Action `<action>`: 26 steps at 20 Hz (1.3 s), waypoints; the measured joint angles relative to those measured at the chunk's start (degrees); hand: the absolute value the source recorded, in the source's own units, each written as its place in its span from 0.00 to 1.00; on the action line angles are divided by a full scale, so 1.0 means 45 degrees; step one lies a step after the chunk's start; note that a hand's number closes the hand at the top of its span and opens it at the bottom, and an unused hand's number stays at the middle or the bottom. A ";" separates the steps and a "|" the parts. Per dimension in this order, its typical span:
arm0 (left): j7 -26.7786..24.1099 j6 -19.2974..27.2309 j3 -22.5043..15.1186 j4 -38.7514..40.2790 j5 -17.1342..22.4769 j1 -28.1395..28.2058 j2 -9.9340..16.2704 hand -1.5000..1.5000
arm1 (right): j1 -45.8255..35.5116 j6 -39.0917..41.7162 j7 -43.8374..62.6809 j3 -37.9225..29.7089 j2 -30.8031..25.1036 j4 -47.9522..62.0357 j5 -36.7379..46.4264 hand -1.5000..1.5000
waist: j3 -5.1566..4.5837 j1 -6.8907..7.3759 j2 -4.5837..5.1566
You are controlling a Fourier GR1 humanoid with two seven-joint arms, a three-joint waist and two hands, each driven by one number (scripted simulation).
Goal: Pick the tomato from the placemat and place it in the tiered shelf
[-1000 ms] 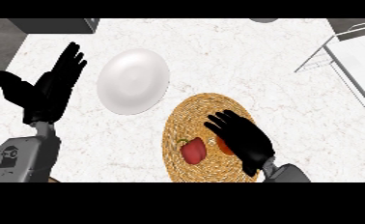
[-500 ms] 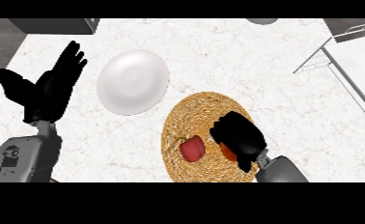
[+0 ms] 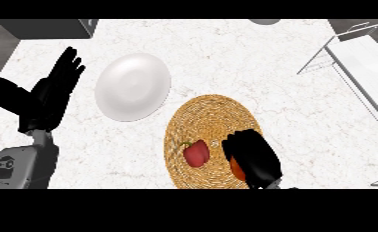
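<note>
A round woven placemat lies on the counter at lower centre. On it, an orange-red tomato shows only as a sliver at the left side of my right hand, whose fingers are curled over it and hide most of it. The tiered shelf, a white wire rack, stands at the far right edge of the counter, well away from the hand. My left hand rests open with fingers up at the left edge.
A red pepper with a green stem lies on the placemat just left of my right hand. A white plate sits to the upper left of the placemat. A grey box stands at the far left corner.
My right hand has drawn back toward the lower edge and its fingers have curled down over the tomato. The left hand, pepper and plate stay as they were.
</note>
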 measured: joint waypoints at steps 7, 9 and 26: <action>0.0009 -0.0021 0.0073 -0.0159 0.0019 0.0229 0.0038 0.50 | 0.3137 -0.0683 0.3142 0.1101 0.0971 -0.3538 -0.1545 1.00 | 0.0128 -0.0114 0.0035; 0.0001 0.0080 -0.0014 -0.0127 -0.0077 0.0197 -0.0072 0.50 | 0.3608 -0.1166 0.3791 0.1574 0.1089 -0.4945 -0.2041 1.00 | 0.0153 -0.0128 0.0057; -0.0113 0.0115 -0.0261 0.0065 -0.0342 -0.0127 -0.0315 0.50 | 0.1173 0.1081 0.9325 -0.0030 0.1247 -1.0914 -0.1507 1.00 | 0.0170 0.0214 0.0193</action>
